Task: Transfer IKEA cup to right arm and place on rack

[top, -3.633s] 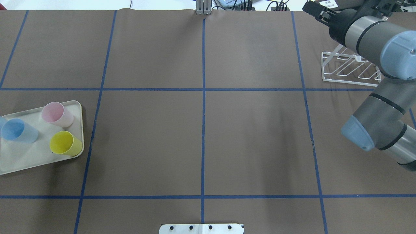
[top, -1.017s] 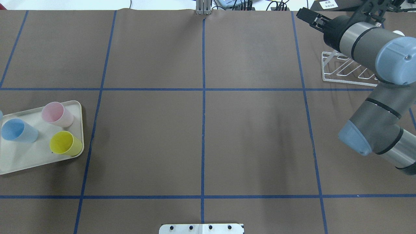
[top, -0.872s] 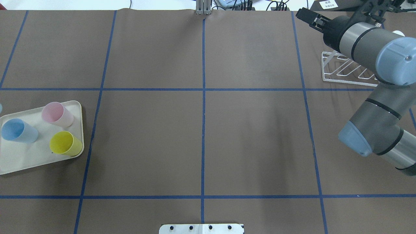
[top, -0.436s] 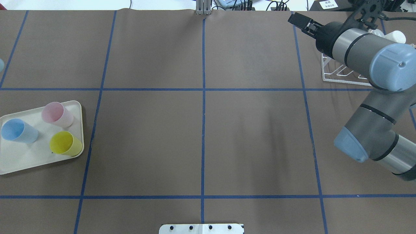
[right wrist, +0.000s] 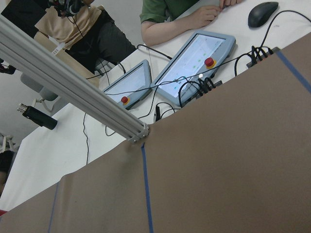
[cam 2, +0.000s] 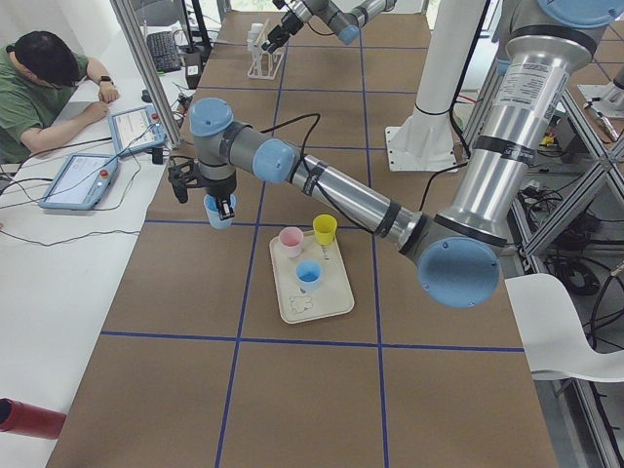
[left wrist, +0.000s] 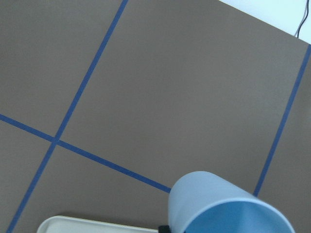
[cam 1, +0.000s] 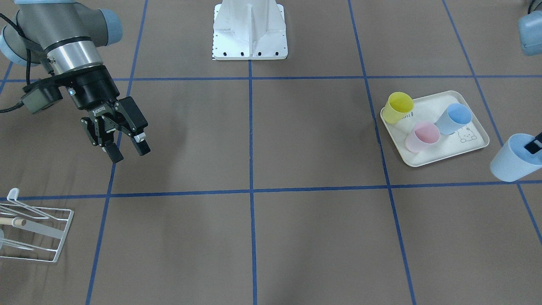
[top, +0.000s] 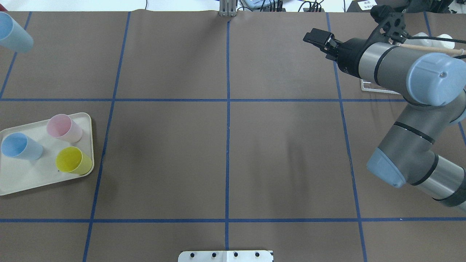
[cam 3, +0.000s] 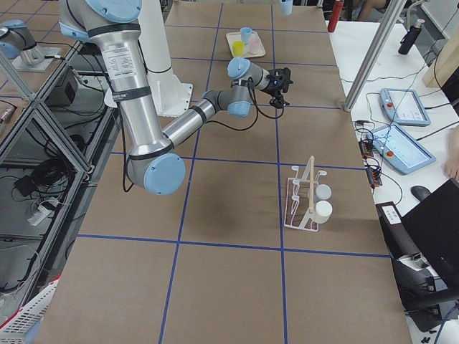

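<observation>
A: Where is the pale blue cup (cam 1: 513,160)?

B: Up in the air, off the table (top: 225,156). The left gripper (cam 2: 223,204) is clamped on it — one black finger (cam 1: 534,145) shows against its wall at the edge of the front view. Its mouth faces up.

A: Whereabouts over the table?

B: On the robot's left side, out past the tray (cam 1: 442,148), toward the far edge, the side where a person (cam 2: 44,83) sits. From overhead it is in the top left corner, well apart from the tray.

A: What's on the tray?

B: Three cups, all standing: a yellow cup (cam 1: 398,106), a pink cup (cam 1: 421,136) and a blue cup (cam 1: 454,118).

A: And the right gripper (cam 1: 129,153)?

B: It hangs above the table on the robot's right side, fingers spread, nothing between them. It is well apart from the held cup — most of the table lies between the two.

A: The rack (cam 3: 303,204)?

B: It stands on the table at the robot's right, near the far edge. Two white cups (cam 3: 322,211) sit on it, beside the wooden dowel (cam 1: 10,221). From overhead the right arm (top: 400,69) covers most of it; only a corner shows.
</observation>
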Robot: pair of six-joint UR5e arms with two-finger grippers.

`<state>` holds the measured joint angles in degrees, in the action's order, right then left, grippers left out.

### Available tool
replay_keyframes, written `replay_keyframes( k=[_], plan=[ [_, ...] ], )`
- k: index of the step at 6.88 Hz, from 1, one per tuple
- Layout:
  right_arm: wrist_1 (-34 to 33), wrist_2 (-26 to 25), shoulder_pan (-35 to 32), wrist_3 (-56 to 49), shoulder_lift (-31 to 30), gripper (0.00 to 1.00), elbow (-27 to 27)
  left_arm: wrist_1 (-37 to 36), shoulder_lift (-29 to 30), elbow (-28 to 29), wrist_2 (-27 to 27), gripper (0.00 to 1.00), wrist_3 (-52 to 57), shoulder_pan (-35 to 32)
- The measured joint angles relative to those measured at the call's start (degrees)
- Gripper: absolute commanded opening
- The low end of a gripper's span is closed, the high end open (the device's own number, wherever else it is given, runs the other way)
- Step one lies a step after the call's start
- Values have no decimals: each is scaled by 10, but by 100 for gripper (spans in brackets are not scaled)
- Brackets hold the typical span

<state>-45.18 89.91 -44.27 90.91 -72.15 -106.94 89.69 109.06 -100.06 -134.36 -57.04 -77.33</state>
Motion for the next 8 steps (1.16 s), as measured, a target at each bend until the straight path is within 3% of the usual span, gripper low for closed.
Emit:
replay_keyframes(
  k=[2,5,6,8],
  plan=[
    [17,49,9,93,27,99,0,145,5,-2,2,0,-193,63],
    [97,52,47,216,45,100,5,397,5,5,13,0,-466,125],
    [113,43,59,238,50,100,4,477,5,4,39,0,-554,145],
    [124,8,86,255,71,100,3,629,2,0,150,0,-715,214]
  ],
)
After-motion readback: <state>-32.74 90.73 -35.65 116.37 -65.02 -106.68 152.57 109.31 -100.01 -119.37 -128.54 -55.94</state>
